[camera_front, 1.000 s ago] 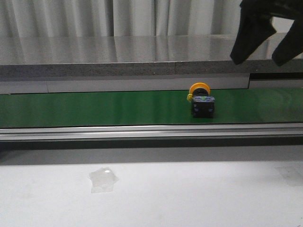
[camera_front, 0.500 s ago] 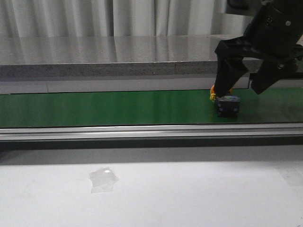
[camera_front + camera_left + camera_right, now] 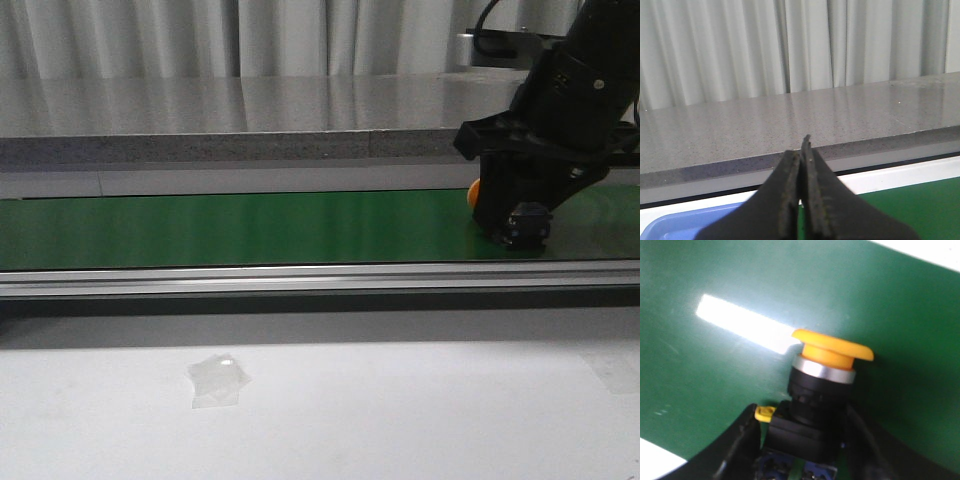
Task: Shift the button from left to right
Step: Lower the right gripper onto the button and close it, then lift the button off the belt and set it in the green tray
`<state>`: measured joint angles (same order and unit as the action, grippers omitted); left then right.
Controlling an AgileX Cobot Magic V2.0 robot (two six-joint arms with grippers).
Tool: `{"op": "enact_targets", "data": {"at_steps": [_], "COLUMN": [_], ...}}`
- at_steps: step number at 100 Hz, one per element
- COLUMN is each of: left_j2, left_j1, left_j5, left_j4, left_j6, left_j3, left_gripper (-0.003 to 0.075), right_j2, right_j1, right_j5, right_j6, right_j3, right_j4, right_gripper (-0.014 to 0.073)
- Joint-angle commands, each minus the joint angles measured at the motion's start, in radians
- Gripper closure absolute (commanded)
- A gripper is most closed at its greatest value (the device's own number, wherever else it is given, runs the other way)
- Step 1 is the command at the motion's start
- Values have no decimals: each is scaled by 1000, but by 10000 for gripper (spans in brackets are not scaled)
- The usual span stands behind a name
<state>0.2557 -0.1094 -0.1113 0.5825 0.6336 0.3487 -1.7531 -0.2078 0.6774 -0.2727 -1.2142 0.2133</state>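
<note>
Your button [image 3: 823, 390] lies on its side on the smooth green belt [image 3: 250, 228], toward its right end. It has a flat round orange-yellow cap, a silver collar, a black neck and a blocky dark body with bluish marks. Its long axis runs along the belt surface, the cap pointing away from the right end effector [image 3: 805, 450]. That end effector's black fingers [image 3: 742, 440] straddle the body, one at each side, closed narrow about it. Your left end effector [image 3: 801, 200] is pressed together, holding nothing, before a speckled grey stone ledge [image 3: 790, 125].
</note>
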Motion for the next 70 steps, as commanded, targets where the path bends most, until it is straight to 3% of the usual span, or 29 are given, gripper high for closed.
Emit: {"op": "enact_targets", "data": {"at_steps": [1,32,70], "left_j2": [9,9,9], "left_j1": [-1,-1,-1], "left_j5": [72,72,72], "left_j4": [10,10,10], "left_j6": [-5,-5,-5], "left_j3": [25,25,25], "left_gripper": [740,740,740], "right_j2": [42,43,67], "right_j1": [3,84,333], "right_j5": [11,225,209], "right_j6": [-10,-9,-10], "right_j3": [-46,-214,-263], "right_j4": [-8,-56,-213], "right_gripper": [356,356,356]}}
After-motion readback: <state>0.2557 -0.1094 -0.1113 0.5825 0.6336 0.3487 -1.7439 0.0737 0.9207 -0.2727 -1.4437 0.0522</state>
